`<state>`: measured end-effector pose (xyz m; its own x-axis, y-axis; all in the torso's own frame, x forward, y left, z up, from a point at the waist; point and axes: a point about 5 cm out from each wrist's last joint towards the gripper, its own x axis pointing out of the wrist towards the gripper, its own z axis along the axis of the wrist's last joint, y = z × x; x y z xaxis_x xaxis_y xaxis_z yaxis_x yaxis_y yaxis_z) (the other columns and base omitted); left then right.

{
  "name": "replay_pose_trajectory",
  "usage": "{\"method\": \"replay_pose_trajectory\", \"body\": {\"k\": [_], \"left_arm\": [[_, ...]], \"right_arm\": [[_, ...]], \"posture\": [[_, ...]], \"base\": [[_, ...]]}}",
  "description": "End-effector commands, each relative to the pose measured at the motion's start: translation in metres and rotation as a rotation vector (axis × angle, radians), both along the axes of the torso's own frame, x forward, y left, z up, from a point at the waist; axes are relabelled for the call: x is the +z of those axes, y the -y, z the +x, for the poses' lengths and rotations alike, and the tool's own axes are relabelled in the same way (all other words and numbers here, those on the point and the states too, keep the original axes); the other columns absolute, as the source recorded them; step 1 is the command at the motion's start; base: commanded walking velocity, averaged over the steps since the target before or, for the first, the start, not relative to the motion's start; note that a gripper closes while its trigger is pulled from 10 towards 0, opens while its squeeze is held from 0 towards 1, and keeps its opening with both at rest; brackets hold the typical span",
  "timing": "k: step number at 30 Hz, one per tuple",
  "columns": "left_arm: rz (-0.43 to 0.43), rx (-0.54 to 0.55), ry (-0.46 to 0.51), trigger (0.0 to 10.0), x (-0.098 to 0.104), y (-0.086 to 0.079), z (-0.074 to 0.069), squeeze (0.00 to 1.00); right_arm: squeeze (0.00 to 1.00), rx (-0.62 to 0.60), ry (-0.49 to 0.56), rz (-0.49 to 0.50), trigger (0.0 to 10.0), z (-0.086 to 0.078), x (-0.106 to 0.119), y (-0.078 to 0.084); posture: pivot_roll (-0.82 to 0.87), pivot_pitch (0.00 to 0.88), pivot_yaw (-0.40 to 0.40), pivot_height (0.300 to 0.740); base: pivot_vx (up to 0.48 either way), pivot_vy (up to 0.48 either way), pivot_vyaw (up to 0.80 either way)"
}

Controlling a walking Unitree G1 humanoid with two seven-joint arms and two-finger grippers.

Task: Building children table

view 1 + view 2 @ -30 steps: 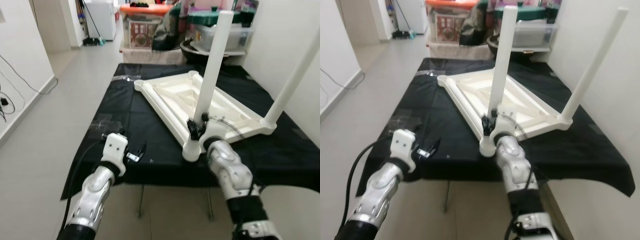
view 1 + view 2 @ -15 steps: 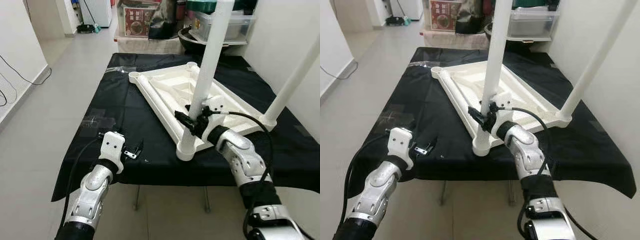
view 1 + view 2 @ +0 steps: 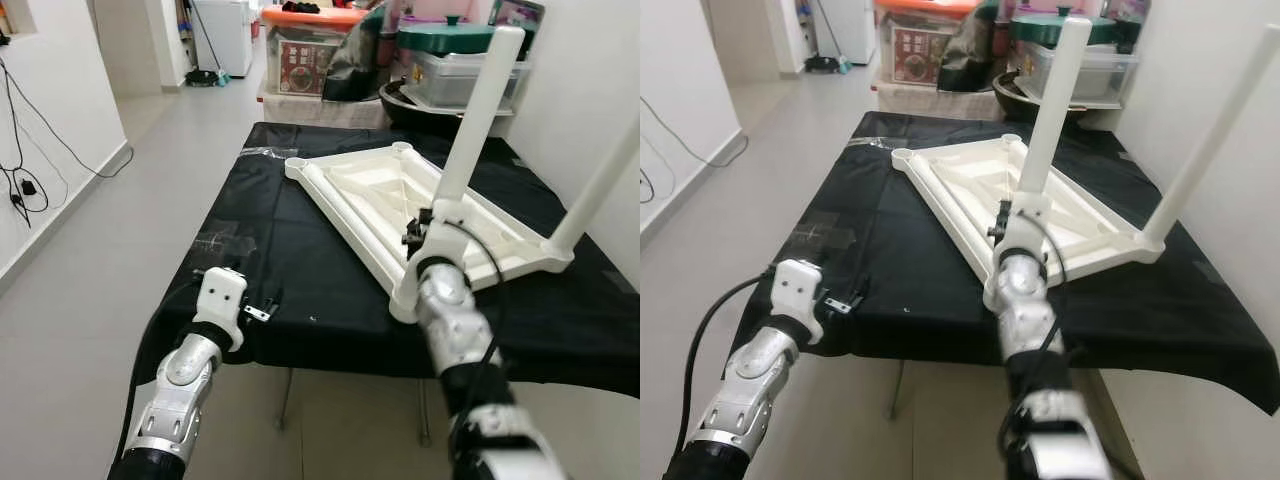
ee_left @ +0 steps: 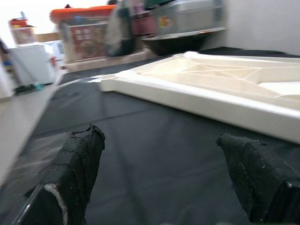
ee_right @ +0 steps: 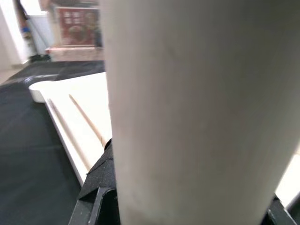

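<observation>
Currently the white tabletop (image 3: 400,205) lies upside down on the black-covered worktop (image 3: 290,270), with one leg (image 3: 470,130) standing upright at its near corner and a second leg (image 3: 600,190) upright at the corner further to the right; the two far corners carry no leg. The right hand (image 3: 418,228) is clamped round the lower part of the near leg, its black fingers (image 5: 101,187) pressed against the white tube in the right wrist view. Compared with half a second ago, that forearm has swung from the right side of the leg to a position almost directly before it, the wrist rolled over; the leg remains seated in its corner socket. In my judgement this indicates the leg is being turned home, one twist completed, with tightness unconfirmed. The left hand (image 3: 262,308) rests at the worktop's near left edge, fingers (image 4: 77,164) apart and holding nothing, unchanged. Storage boxes (image 3: 310,50) stand beyond the worktop. Two legs appear outstanding.
</observation>
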<state>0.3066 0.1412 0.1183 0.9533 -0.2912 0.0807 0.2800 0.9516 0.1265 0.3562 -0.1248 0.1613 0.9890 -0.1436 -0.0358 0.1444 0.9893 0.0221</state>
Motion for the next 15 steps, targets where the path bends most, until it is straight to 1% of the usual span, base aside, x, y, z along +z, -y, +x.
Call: {"method": "replay_pose_trajectory", "body": {"k": [1,2,3,5,6,7,8,9,10,11,12,13,14,15], "left_arm": [[0.014,-0.02,-0.003,10.0,-0.001,0.004,-0.001,0.0],[0.014,-0.02,-0.003,10.0,-0.001,0.004,-0.001,0.0],[0.018,-0.007,-0.004,10.0,-0.001,0.0,0.001,0.0],[0.021,0.002,-0.005,10.0,-0.001,-0.002,0.002,0.0],[0.015,0.003,0.004,10.0,0.002,0.0,0.003,0.0],[0.015,0.003,0.004,10.0,0.002,0.0,0.003,0.0],[0.012,0.0,0.008,10.0,0.003,0.001,0.003,0.0],[0.012,0.0,0.008,10.0,0.003,0.001,0.003,0.0],[0.011,-0.001,0.007,10.0,0.002,0.001,0.002,0.0],[0.011,-0.001,0.007,10.0,0.002,0.001,0.002,0.0],[0.009,0.001,0.001,10.0,-0.001,0.002,0.001,0.0],[0.009,0.001,0.001,10.0,-0.001,0.002,0.001,0.0],[0.006,0.001,-0.005,10.0,-0.003,0.002,0.0,0.0],[0.005,-0.003,-0.011,10.0,-0.004,0.004,-0.001,0.0]], "right_arm": [[0.0,0.171,-0.142,-0.063,10.0,-0.008,-0.028,-0.027],[0.0,0.171,-0.142,-0.063,10.0,-0.008,-0.028,-0.027],[1.0,0.187,-0.113,-0.049,10.0,-0.005,-0.022,-0.029],[1.0,0.191,-0.093,-0.037,10.0,-0.003,-0.019,-0.029],[0.0,0.196,-0.036,-0.015,10.0,0.009,-0.001,-0.023],[0.0,0.196,-0.036,-0.015,10.0,0.009,-0.001,-0.023],[0.0,0.199,-0.012,-0.012,10.0,0.012,0.007,-0.021],[0.0,0.199,-0.012,-0.012,10.0,0.012,0.007,-0.021],[0.0,0.257,0.033,0.012,10.0,0.015,0.018,-0.019],[0.0,0.257,0.033,0.012,10.0,0.015,0.018,-0.019],[0.0,0.378,0.076,0.049,10.0,0.014,0.028,-0.019],[0.0,0.378,0.076,0.049,10.0,0.014,0.028,-0.019],[0.0,0.526,0.108,0.08,10.0,0.01,0.037,-0.02],[0.0,0.697,0.138,0.09,10.0,0.004,0.043,-0.019]], "posture": [[0.17,0.0,-0.093,0.74],[0.17,0.0,-0.093,0.74],[0.17,0.0,-0.088,0.74],[0.17,0.0,-0.088,0.74],[0.17,0.0,-0.098,0.74],[0.17,0.0,-0.098,0.74],[0.17,0.0,-0.098,0.74],[0.17,0.0,-0.098,0.74],[0.16,0.0,-0.098,0.74],[0.16,0.0,-0.098,0.74],[0.16,0.0,-0.096,0.74],[0.16,0.0,-0.096,0.74],[0.15,0.0,-0.091,0.74],[0.15,0.0,-0.087,0.74]], "base": [[0.0,0.0,0.0],[0.0,0.0,0.0],[0.0,0.0,0.0],[0.0,0.0,0.0],[0.0,0.0,0.0],[0.0,0.0,0.0],[0.0,0.0,0.0],[0.0,0.0,0.0],[0.0,0.0,0.0],[0.0,0.0,0.0],[0.0,0.0,0.0],[0.0,0.0,0.0],[0.0,0.0,0.0],[0.0,0.0,0.0]]}}
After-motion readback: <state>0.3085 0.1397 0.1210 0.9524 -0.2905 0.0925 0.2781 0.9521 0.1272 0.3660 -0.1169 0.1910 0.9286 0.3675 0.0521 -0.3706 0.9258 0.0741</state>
